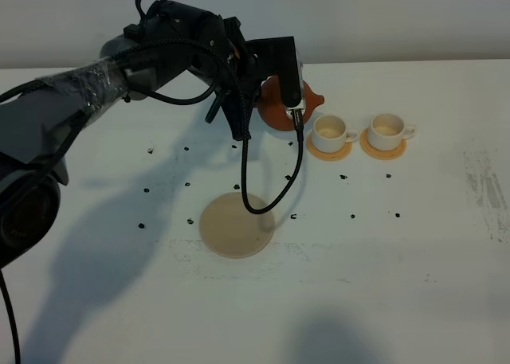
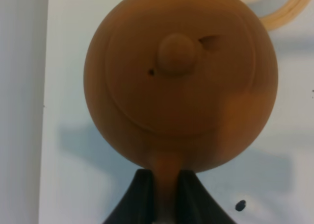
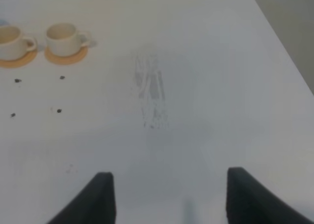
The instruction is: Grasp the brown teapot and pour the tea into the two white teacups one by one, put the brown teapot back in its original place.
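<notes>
Clamping teapot handle, left fingers; spout toward nearer teacup; right fingers apart

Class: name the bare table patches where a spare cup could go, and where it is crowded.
Free: the table strip in front of the tan coaster, and the stretch from the right teacup to the table's right edge. Crowded: the far side, where the left end effector holds the brown teapot close beside the left teacup.

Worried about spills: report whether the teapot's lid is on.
On. The knobbed lid sits seated on top of the brown teapot, knob centred.
</notes>
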`<state>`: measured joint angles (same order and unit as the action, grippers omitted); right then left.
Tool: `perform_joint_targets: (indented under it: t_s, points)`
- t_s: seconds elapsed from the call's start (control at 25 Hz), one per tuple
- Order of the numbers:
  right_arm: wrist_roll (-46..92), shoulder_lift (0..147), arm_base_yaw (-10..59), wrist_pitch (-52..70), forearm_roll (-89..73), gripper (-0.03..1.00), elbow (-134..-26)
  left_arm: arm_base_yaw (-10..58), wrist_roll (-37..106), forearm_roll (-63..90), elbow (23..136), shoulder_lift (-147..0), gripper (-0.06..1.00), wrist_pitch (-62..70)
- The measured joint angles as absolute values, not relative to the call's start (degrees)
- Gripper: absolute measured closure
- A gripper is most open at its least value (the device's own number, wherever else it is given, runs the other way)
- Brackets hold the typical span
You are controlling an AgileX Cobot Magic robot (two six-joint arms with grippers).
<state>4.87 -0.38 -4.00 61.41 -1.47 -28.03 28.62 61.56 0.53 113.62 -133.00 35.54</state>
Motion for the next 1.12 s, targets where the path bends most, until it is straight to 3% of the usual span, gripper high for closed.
perform_joint_targets:
  t_s: [1.12]
  points:
    - [4.87, -0.38, -4.0, 61.41, -1.47, 0.45, -28.03, 29.17, 71.49, -4.61, 113.62, -134.19, 0.86, 31.16]
